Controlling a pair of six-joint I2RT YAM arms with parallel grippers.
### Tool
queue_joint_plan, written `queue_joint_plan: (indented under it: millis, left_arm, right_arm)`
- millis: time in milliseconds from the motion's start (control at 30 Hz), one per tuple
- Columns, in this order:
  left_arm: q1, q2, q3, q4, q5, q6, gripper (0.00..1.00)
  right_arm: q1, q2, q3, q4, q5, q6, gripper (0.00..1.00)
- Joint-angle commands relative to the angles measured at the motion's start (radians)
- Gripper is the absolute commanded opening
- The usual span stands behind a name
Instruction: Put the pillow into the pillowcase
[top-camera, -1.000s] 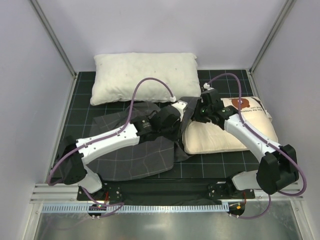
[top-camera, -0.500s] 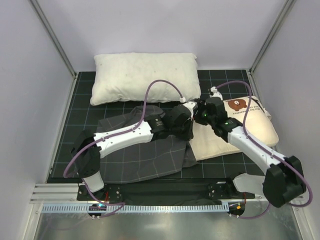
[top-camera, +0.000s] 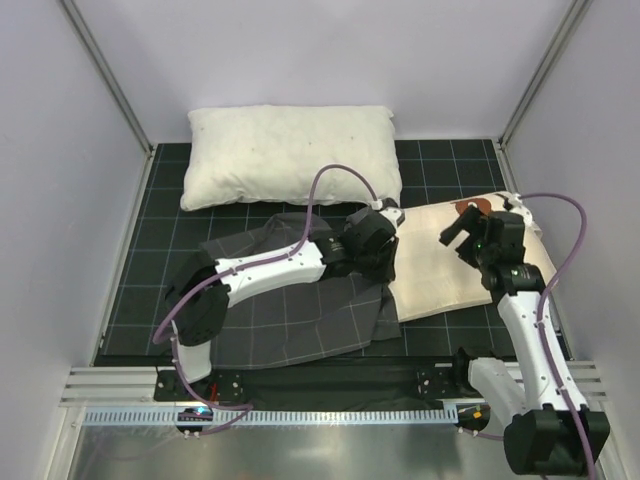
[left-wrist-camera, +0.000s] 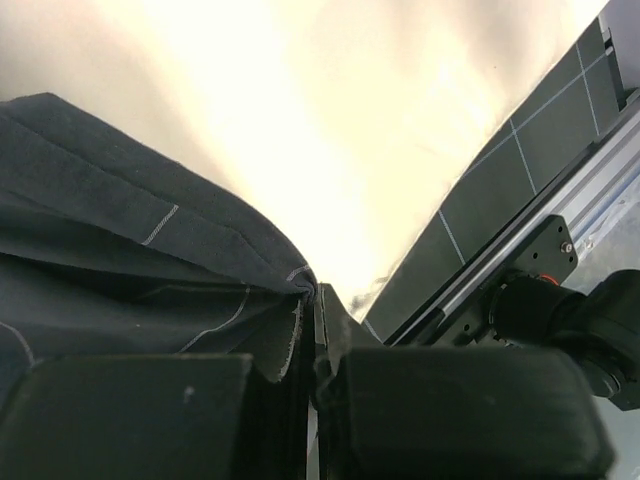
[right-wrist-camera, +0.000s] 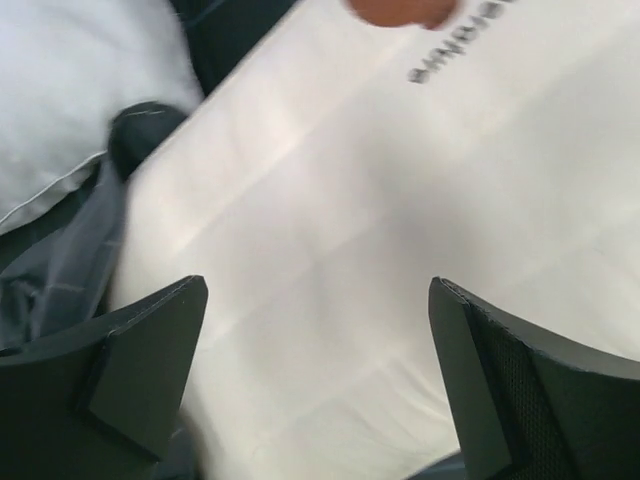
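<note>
The cream pillow (top-camera: 445, 265) lies flat at the right, its bear print (top-camera: 468, 208) at the far end. The dark grey gridded pillowcase (top-camera: 290, 310) is spread left of it, its right edge lapping the pillow's left end. My left gripper (top-camera: 388, 262) is shut on that edge. In the left wrist view the gripper (left-wrist-camera: 315, 300) pinches a fold of pillowcase (left-wrist-camera: 120, 250) over the pillow (left-wrist-camera: 300, 130). My right gripper (top-camera: 455, 228) hovers open above the pillow's far right part. In the right wrist view it (right-wrist-camera: 320, 290) has bare pillow (right-wrist-camera: 380, 200) between its fingers.
A larger plain white lumpy pillow (top-camera: 290, 152) lies along the back of the black gridded mat (top-camera: 165, 215). Grey walls close in both sides. A metal rail (top-camera: 330, 385) runs along the near edge by the arm bases.
My right gripper has opened, let go and drawn back to the right over the pillow. My left gripper has carried the pillowcase edge to the right, onto the pillow's left end.
</note>
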Motion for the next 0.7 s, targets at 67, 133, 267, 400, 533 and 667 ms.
queue_joint_plan:
  millis: [67, 133, 267, 400, 533, 667]
  left_arm:
    - [-0.017, 0.038, 0.059, 0.061, 0.024, -0.013, 0.02]
    - [-0.023, 0.058, 0.073, 0.059, 0.017, -0.007, 0.02]
    - [-0.028, 0.101, 0.110, 0.058, 0.000, 0.005, 0.02]
    - [-0.010, 0.155, 0.125, 0.056, 0.011, 0.008, 0.01]
    - [0.070, 0.169, 0.075, 0.097, 0.077, -0.024, 0.00]
    - [0.107, 0.082, -0.009, 0.052, -0.012, 0.035, 0.00]
  right_arm:
    - [-0.112, -0.059, -0.016, -0.194, 0.235, 0.047, 1.00]
    - [-0.150, -0.033, -0.020, -0.214, 0.237, 0.067, 1.00]
    - [-0.159, 0.087, -0.083, -0.197, 0.176, 0.146, 1.00]
    - [-0.158, 0.108, -0.206, -0.029, 0.041, 0.182, 0.78]
    - [-0.066, 0.116, -0.244, 0.030, 0.013, 0.192, 0.04]
    - [0.228, 0.041, -0.203, -0.056, 0.106, 0.246, 0.04]
